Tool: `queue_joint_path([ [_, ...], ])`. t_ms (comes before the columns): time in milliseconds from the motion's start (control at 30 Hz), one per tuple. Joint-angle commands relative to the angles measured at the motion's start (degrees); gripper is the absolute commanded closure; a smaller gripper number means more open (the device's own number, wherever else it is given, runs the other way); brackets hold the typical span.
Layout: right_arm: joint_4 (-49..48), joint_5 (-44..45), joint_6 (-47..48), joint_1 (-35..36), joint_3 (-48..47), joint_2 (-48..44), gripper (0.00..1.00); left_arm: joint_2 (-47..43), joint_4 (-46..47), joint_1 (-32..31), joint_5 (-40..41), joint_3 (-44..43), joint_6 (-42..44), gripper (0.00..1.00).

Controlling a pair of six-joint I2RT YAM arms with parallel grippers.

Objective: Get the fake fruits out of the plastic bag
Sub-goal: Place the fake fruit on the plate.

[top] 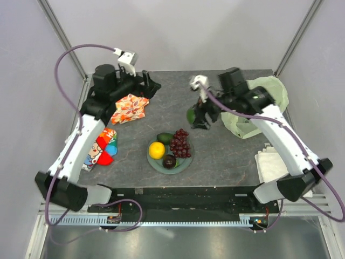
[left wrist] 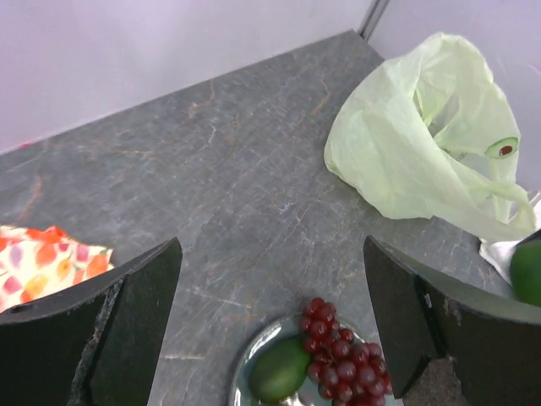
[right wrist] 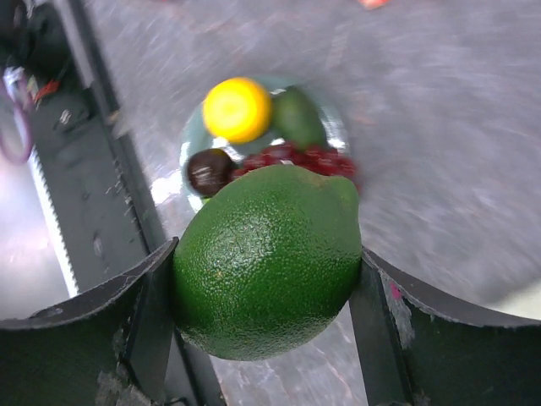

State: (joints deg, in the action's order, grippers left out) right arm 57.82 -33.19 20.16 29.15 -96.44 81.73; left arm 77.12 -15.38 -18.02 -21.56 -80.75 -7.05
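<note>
My right gripper [top: 198, 117] is shut on a green lime-like fake fruit [right wrist: 270, 258], held above the table between the plastic bag and the plate. The pale green plastic bag [top: 257, 106] lies crumpled at the back right, its mouth open [left wrist: 423, 135]. A grey-green plate [top: 155, 163] holds a round orange [top: 157, 150], a dark green oval fruit [top: 165, 138], a dark red grape bunch [top: 180, 143] and a small dark round fruit [top: 169, 161]. My left gripper [top: 148, 81] hangs open at the back left with nothing between its fingers [left wrist: 135, 313].
An orange leaf-patterned cloth [top: 131, 108] lies under the left arm. Red-and-blue toy items [top: 102, 148] sit at the left edge. White folded towels [top: 269, 162] lie at the right front, beside the right arm.
</note>
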Motion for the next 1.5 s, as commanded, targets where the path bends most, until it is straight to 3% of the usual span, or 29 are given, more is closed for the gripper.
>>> queue_joint_path([
  [0,1.1,3.7,0.3,10.6,-3.6,7.3,0.48,-9.2,-5.6,2.9,0.0,4.5,-0.3,0.05],
  [100,0.5,5.0,-3.9,12.9,-5.9,13.8,0.49,-16.4,-7.7,4.9,-1.3,6.2,-1.6,0.05],
  [233,1.1,9.3,-2.0,17.4,-7.6,21.2,0.5,-23.5,-8.2,8.2,-2.6,8.0,-1.3,0.05],
  [500,-5.7,24.0,-7.2,24.1,-4.2,24.5,0.5,-30.9,-8.3,16.1,-4.0,10.7,-3.1,0.05],
  [900,-7.4,34.2,-6.6,25.9,-4.0,31.6,0.49,-34.7,-7.4,17.9,-6.0,16.1,-5.1,0.05],
  [1100,-7.9,34.8,-7.1,26.2,-3.7,32.3,0.42,-35.5,-7.4,19.5,-6.2,17.5,-4.7,0.05],
  [1467,-6.5,34.8,-7.7,28.1,-2.3,30.1,0.43,-34.8,-6.0,19.5,-7.3,18.6,-4.8,0.06],
])
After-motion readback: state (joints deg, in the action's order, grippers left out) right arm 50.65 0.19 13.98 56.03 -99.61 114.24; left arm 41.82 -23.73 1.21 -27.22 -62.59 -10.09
